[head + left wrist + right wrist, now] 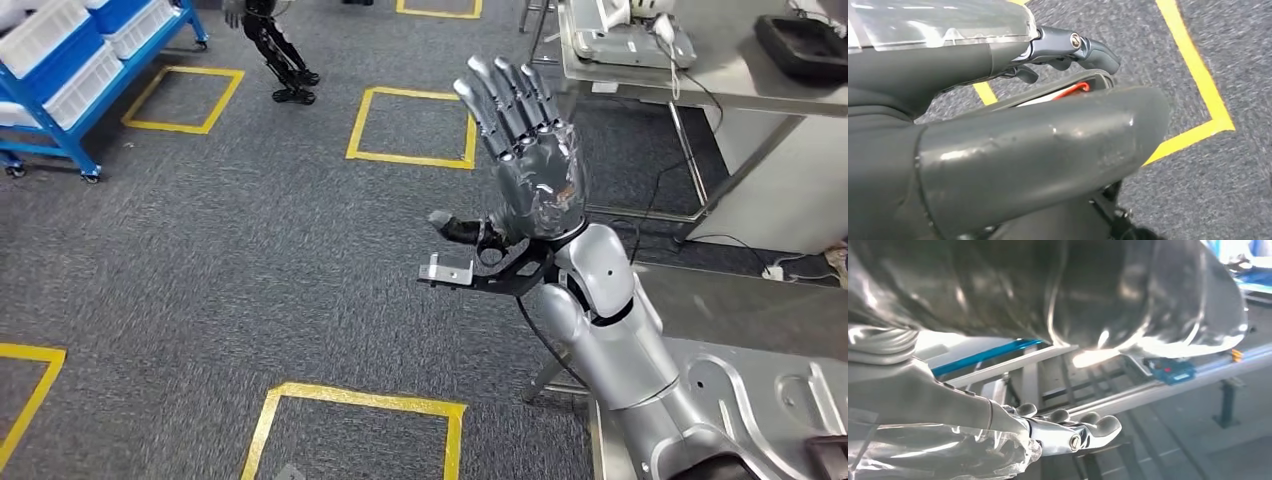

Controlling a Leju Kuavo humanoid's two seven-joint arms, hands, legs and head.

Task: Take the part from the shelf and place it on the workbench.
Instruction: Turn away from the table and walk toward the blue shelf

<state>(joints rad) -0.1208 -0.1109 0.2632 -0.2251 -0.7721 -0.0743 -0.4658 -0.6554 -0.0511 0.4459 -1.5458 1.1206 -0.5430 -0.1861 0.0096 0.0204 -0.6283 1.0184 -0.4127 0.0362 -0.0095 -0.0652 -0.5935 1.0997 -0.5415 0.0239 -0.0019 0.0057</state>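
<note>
Head cam looks down at floor [250, 260]; wrist cams close behind hands.

Setting: an industrial workshop or robot test floor is indicated.
Floor: grey carpet [250, 270] is marked with yellow taped squares [412, 127], as station outlines.
Storage: a blue wheeled rack [70, 110] stacked with white bins [45, 30] is seen at the far left.
Benches: a steel workbench [690, 75] carrying equipment and trailing cables is seen at the right.
Stock: a stamped sheet-metal panel [770, 400] lies on a nearer metal table.
</note>
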